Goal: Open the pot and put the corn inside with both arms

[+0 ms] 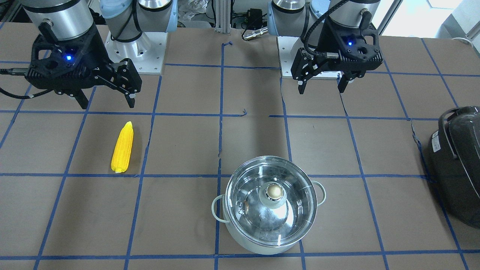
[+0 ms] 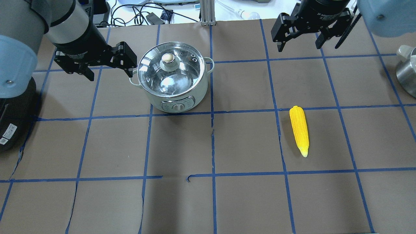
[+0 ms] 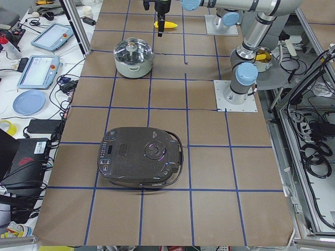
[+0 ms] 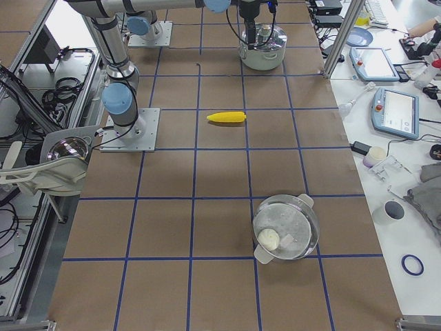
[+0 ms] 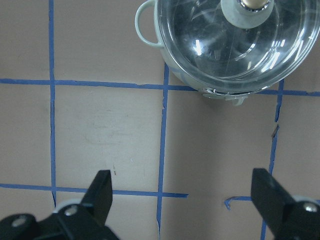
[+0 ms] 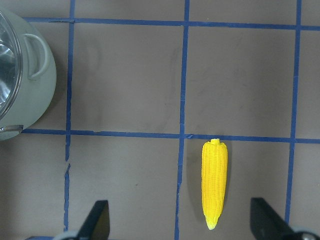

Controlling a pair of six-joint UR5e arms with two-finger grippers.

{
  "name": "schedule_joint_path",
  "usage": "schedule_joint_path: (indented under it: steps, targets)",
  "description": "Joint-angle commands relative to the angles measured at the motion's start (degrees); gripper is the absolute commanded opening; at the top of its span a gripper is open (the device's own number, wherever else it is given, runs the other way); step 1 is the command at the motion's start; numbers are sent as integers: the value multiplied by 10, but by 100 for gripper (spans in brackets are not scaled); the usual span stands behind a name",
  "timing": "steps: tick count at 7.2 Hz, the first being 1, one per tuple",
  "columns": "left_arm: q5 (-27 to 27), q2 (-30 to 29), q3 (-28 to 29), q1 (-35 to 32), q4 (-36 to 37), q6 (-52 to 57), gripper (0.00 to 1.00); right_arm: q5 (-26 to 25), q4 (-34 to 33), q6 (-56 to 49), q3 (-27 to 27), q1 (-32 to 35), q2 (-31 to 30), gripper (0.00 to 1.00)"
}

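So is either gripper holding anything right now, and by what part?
Nothing is held. Left gripper and right gripper are open and empty; corn lies on the table, lid on the pot.

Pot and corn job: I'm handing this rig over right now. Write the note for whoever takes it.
Left gripper: open, empty, raised above the table, not over the pot.
Right gripper: open, empty, raised, not touching the corn.
Pot: on the robot's left half, glass lid on, knob free.
Corn: lying flat on the right half, well apart from the pot.
Done: nothing yet.
To do: lift the lid off, pick up the corn, put it in the pot.
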Motion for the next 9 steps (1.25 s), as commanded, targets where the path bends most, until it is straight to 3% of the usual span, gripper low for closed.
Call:
schedule_joint_path:
  steps: [1, 9]
  targets:
    - [0, 0, -1, 0, 0, 1, 100, 0, 0, 0, 1, 0, 0, 100]
    - [1, -1, 0, 7, 0, 0, 100, -8, -2, -22, 20, -7, 3, 100]
